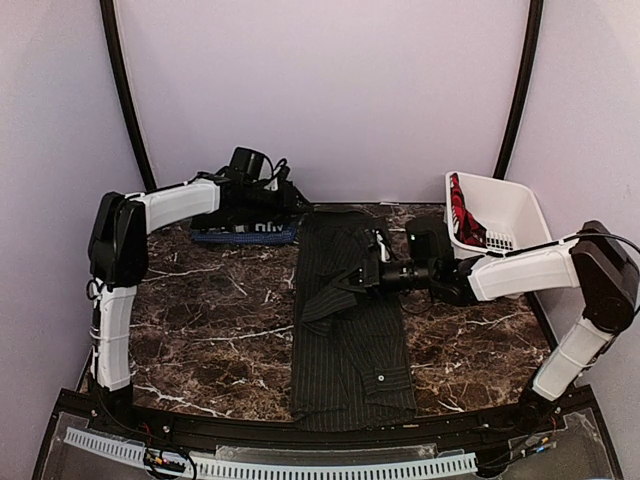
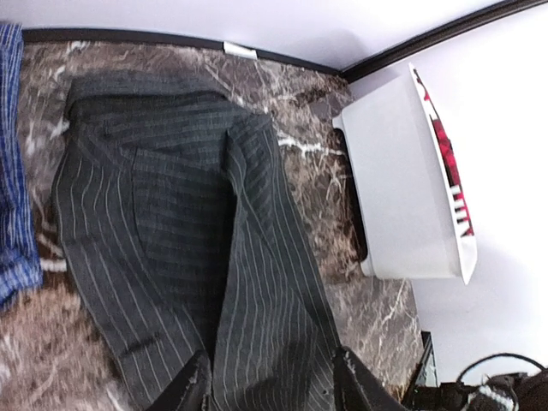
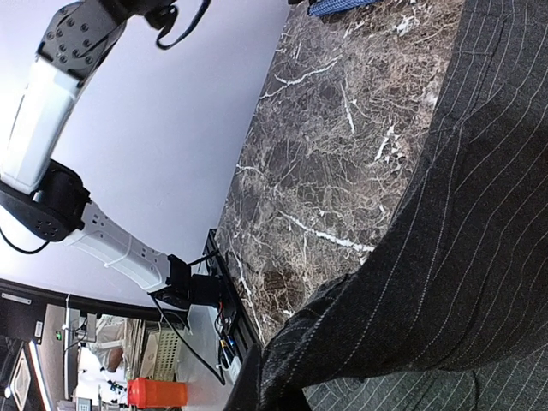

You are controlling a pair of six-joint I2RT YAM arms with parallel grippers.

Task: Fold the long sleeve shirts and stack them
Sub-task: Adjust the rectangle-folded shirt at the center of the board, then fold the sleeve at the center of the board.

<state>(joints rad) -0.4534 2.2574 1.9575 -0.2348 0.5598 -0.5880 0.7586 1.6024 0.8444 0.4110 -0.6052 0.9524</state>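
Item one: large black cloth long sleeve shirt with fine pale pinstripes (image 1: 350, 350), laid as a long strip down the middle of the dark brown white-veined marble table (image 1: 200, 310), reaching from the far edge to the near edge, with a buttoned cuff showing near its near end. One part of the pinstriped shirt is gathered into a raised fold on its left side. Item two: folded black shirt with white lettering (image 1: 245, 233), stacked on a blue cloth, lying flat at the far left of the table, apart from the pinstriped shirt. Item three: white plastic rectangular basket (image 1: 520, 205), at the far right corner, just beside the pinstriped shirt's far end, holding a red and black cloth (image 1: 462, 210). Item four: right gripper (image 1: 372, 272), over the middle of the pinstriped shirt, jaws clamped tight on the raised fold. Item five: left gripper (image 2: 274, 390), at the far edge above the black shirt, its dark fingers (image 2: 190, 390) spread apart with nothing between them; its wrist view looks across the pinstriped shirt toward the basket.
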